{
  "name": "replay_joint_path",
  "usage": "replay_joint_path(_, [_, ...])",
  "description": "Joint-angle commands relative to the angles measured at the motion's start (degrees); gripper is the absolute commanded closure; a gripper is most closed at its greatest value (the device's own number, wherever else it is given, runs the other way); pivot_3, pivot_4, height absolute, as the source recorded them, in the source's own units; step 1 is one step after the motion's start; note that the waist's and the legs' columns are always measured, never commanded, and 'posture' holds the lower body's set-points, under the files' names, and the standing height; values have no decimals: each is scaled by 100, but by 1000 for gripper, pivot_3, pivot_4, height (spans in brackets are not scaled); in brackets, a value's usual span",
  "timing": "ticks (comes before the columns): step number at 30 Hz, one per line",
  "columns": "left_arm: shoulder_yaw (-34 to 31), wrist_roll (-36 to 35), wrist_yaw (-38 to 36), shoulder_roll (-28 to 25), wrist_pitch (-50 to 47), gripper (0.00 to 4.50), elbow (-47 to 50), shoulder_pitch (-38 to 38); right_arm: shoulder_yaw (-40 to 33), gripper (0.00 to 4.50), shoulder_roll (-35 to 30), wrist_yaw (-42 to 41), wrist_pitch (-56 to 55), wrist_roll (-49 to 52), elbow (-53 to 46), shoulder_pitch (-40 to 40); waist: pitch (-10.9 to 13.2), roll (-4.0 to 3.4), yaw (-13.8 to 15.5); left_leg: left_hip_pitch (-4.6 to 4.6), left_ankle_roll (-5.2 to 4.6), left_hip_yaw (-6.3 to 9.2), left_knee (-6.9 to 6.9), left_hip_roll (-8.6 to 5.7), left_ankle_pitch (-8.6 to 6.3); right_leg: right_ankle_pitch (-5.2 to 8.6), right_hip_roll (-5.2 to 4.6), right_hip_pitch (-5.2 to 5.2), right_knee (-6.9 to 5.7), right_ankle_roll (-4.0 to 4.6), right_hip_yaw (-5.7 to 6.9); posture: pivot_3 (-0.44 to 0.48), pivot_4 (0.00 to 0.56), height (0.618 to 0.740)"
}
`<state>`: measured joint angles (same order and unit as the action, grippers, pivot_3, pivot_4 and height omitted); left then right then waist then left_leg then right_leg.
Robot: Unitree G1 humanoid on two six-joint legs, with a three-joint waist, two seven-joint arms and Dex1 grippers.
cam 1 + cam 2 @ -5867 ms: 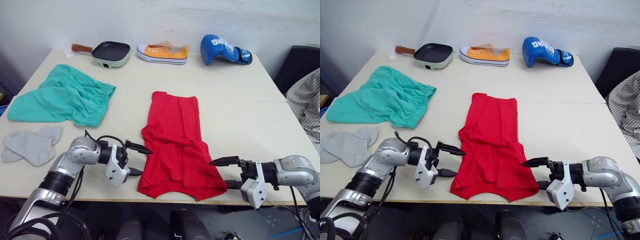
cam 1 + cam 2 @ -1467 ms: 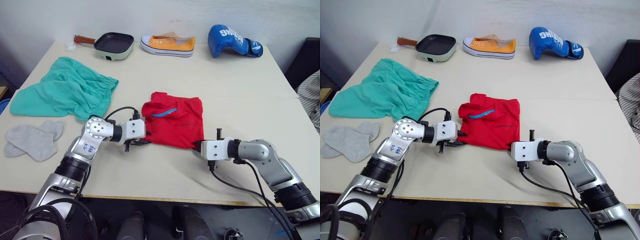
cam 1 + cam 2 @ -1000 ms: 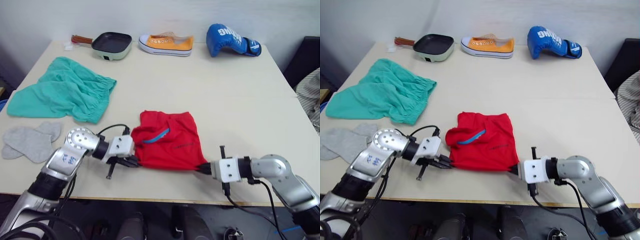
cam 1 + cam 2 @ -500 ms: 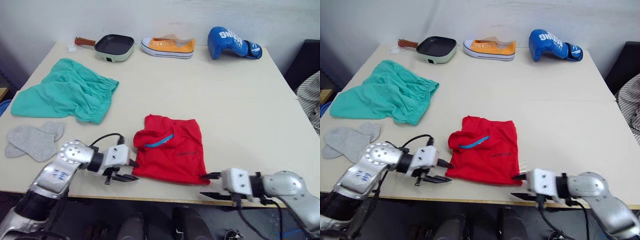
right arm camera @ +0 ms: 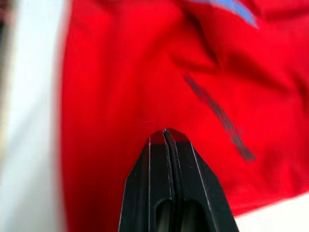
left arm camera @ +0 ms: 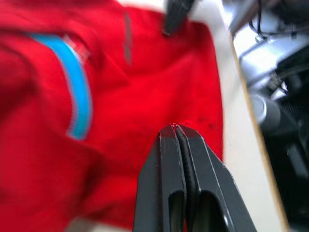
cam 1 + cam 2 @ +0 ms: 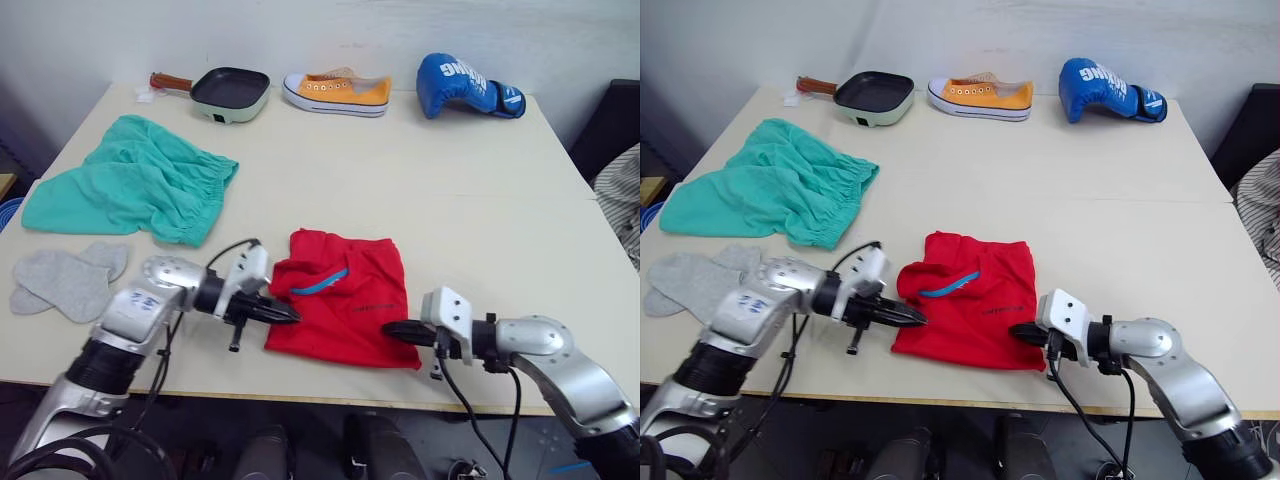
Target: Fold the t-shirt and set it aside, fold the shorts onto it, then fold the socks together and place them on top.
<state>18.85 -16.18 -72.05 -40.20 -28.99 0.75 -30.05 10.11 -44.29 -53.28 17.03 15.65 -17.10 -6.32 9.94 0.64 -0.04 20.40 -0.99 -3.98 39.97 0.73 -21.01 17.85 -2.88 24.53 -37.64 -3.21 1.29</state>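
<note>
Far left lie the socks (image 7: 62, 283), the shorts (image 7: 130, 190) beyond them. My left tool (image 7: 282, 315) is pinched shut, empty, at the folded t-shirt's (image 7: 345, 310) left edge near the worktop's (image 7: 480, 200) front; my right tool (image 7: 392, 330) likewise at its right. Shirt looks folded; next I'd take the shorts.

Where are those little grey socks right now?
In the left eye view, the socks lie near the table's left edge, just in front of the teal shorts and left of the robot's left hand.
</note>
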Motion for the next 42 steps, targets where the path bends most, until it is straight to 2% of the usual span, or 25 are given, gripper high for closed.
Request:
replay_joint_path(1, [322,770,367,192,472,4458,-616,-381,140,4500,20,80,-281,-462,141,-67,-1,2,7,-1,1,0,0,3,0,0,4,-1,0,0,0,0,150,740])
replay_joint_path(3, [233,936,664,408,576,4458,-1147,-708,229,4500,32,81,-361,-618,251,-27,-3,4,36,-4,2,5,8,6,1,0,4,-9,0,0,-1,0,150,740])
replay_joint_path(6, [-88,771,771,625,375,4458,-1681,-1100,351,4500,47,130,-604,-905,450,78,-13,18,15,-12,-2,5,11,4,2,-2,3,-19,-2,-4,-6,0,150,740])
replay_joint_path(11, [-458,511,587,832,-39,4458,-2591,-1671,420,4500,145,274,-862,-1137,626,187,-19,29,-4,-13,0,6,9,6,3,-2,6,-18,-5,-4,-5,0,150,740])
replay_joint_path(15, [-414,618,240,861,133,4458,-3113,-2026,517,4500,157,279,-1028,-1311,654,216,-29,46,-5,-14,1,6,8,7,4,-2,7,-18,-6,-4,-4,0,150,740])
replay_joint_path(19, [-224,403,-754,424,245,4458,-2071,-1550,165,4500,245,200,-746,-714,113,252,-33,52,-27,-13,6,7,3,10,3,-2,7,-16,-6,-3,-5,0,150,740])
replay_joint_path(25, [-572,-186,-1143,98,-367,4458,-1079,-1248,-147,4500,128,-106,-677,-211,-435,411,-32,52,8,-4,13,19,1,14,2,3,4,-5,-6,5,-4,0,150,740])
replay_joint_path(28, [-759,-493,-1046,153,-737,4458,-762,-1339,-211,4500,93,-243,-725,-122,-506,475,-32,51,3,0,10,21,2,12,0,3,4,-6,-2,5,-5,0,150,740])
replay_joint_path(33, [-406,141,-364,597,-141,4458,-1002,-1259,-103,4500,227,-262,-1196,-462,139,254,-32,51,2,-2,10,22,2,10,0,3,5,-8,-2,5,-6,0,150,740])
replay_joint_path(37, [262,1131,-38,510,879,4458,-1440,-865,-170,4500,493,-369,-980,-143,500,-421,-31,49,-70,-7,11,13,-3,10,1,3,17,-4,-4,5,-21,0,150,740])
replay_joint_path(40, [319,1352,111,460,1151,4458,-1667,-673,-198,4500,795,-235,-586,16,687,-911,-35,44,-64,-9,17,22,-5,22,3,6,24,1,-10,11,-14,0,150,740])
replay_joint_path(42, [316,1428,169,365,1261,4458,-1664,-516,-152,4500,995,43,-395,-215,1060,-1312,-38,42,-74,-11,18,21,-4,21,3,6,21,-1,-13,11,-17,0,150,740])
